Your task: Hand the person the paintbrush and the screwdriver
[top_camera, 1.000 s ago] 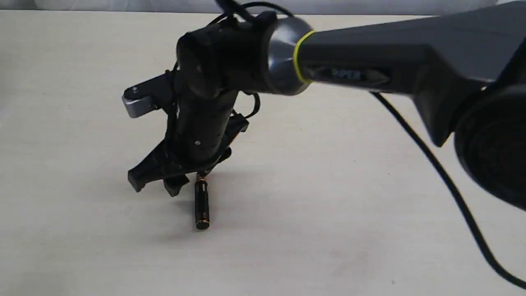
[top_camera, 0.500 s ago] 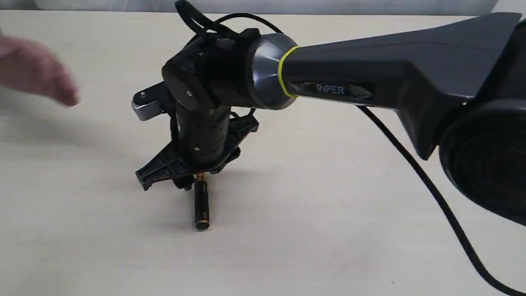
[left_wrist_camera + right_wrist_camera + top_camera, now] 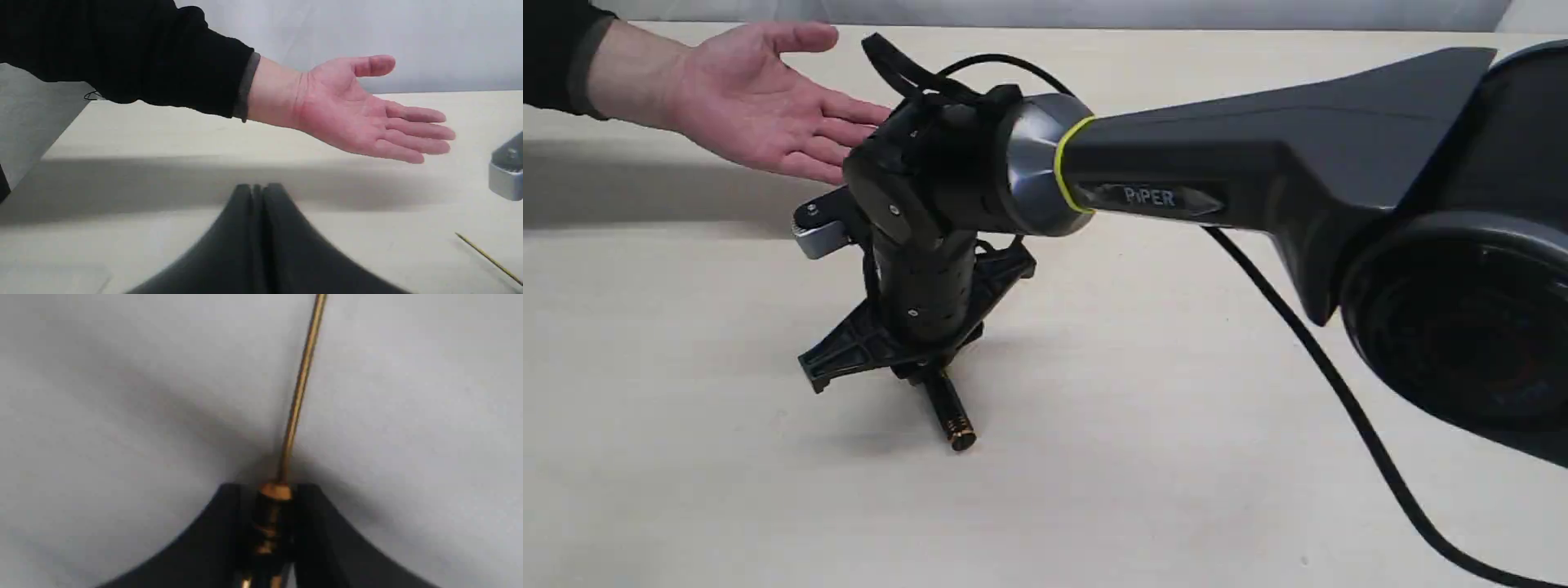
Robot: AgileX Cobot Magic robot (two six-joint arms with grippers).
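The screwdriver (image 3: 949, 414) has its gold collar clamped between the jaws of my right gripper (image 3: 920, 373), low over the table. Its black handle sticks out toward the front and its thin brassy shaft (image 3: 300, 384) points away from the fingers, as the right wrist view shows. Part of that shaft (image 3: 488, 258) also appears in the left wrist view. The person holds an open hand (image 3: 760, 98), palm up, just behind the right wrist. My left gripper (image 3: 257, 188) is shut on nothing, facing the person's hand (image 3: 359, 110). The paintbrush is out of view.
The pale table (image 3: 1176, 408) stretches around the arm. A black cable (image 3: 1339, 392) trails from the right arm across the table toward the front right. The silver wrist camera (image 3: 815, 231) juts out beside the right gripper.
The person's hand came in from the left and now rests open behind the right wrist. The right gripper sank onto the screwdriver, whose handle end swung to the right.
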